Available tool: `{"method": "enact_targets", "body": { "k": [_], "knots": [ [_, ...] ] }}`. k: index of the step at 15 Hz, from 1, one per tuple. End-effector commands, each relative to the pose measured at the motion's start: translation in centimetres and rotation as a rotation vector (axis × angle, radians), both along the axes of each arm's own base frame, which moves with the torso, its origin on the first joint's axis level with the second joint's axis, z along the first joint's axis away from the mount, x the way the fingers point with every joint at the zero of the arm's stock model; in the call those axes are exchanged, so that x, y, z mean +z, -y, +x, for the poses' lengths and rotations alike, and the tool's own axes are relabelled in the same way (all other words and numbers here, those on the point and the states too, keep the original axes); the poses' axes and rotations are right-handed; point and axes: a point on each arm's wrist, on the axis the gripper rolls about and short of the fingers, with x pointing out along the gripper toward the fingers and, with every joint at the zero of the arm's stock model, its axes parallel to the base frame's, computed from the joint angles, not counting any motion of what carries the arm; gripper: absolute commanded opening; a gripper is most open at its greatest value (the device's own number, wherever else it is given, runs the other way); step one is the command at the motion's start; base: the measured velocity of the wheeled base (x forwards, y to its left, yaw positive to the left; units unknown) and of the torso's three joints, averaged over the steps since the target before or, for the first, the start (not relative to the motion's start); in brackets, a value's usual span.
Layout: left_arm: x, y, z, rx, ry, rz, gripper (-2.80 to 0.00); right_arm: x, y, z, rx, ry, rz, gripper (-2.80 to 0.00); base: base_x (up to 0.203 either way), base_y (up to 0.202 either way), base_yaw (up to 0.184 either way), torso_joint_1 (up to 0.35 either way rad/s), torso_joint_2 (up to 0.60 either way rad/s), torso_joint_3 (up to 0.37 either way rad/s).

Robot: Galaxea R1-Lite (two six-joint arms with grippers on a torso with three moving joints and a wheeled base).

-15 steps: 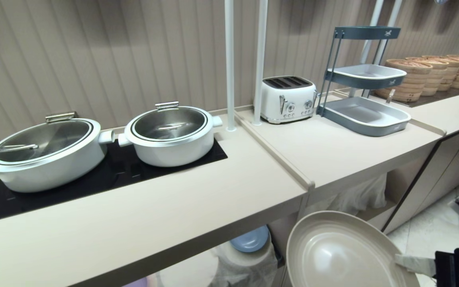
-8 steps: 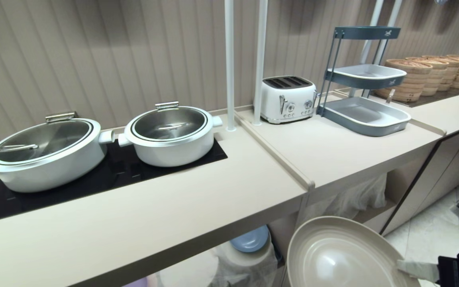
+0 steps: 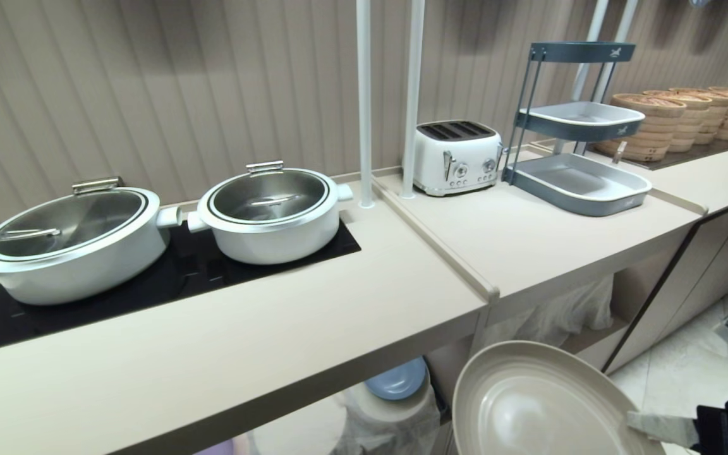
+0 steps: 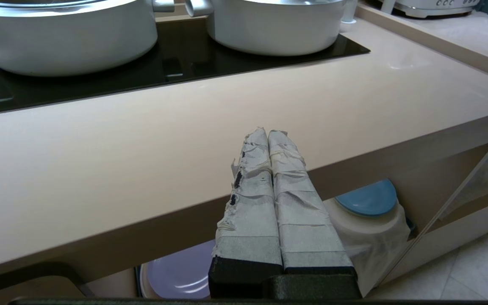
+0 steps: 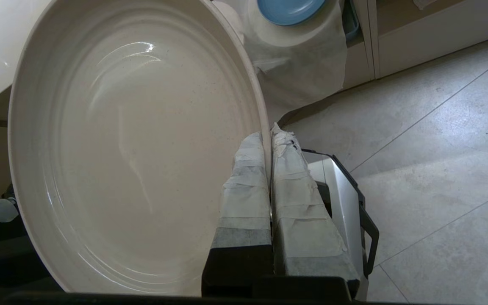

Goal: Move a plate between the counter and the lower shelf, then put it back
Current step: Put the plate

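The plate (image 3: 541, 404) hangs in the air at about five o'clock in the head view, below and in front of the counter (image 3: 275, 341), outside the lower shelf (image 3: 591, 338) and resting on nothing. The right gripper (image 5: 268, 137) clamps it by the rim alone, one taped finger on the inner face and one behind, with the jaws pressed nearly together. The chief risk, in the inspector's judgement, is slippage: a single edge pinch carries the whole weight of a wide, glossy dish, so any quick swing or wrist roll could let it pivot or drop to the tiled floor (image 5: 430, 127). A second risk is collision, since the far rim lies close under the counter's thick front edge and a lift made too near would strike it. The right arm enters from four o'clock, low and outboard, its wrist angled so the plate tilts with its face toward the camera. The left gripper (image 4: 268, 134) hovers in front of the counter edge with its fingers shut on nothing. A light blue plate (image 3: 395, 381) sits on a cloth hump in the recess at six o'clock.
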Motion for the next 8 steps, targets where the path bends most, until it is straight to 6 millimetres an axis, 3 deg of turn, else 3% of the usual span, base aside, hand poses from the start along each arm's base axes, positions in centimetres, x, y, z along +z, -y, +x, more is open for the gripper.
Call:
{"method": "enact_targets", "body": {
  "k": [1, 8],
  "knots": [
    [0.00, 0.00, 0.01, 0.001, -0.001, -0.001, -2.80, 0.08, -0.04, 0.04, 0.005, 0.001, 0.009, -2.80, 0.000, 0.000, 0.000, 0.000, 0.00, 0.000],
    [0.00, 0.00, 0.01, 0.001, -0.001, -0.001, -2.80, 0.27, -0.06, 0.12, -0.001, 0.001, 0.018, -2.80, 0.000, 0.000, 0.000, 0.000, 0.00, 0.000]
  ]
}}
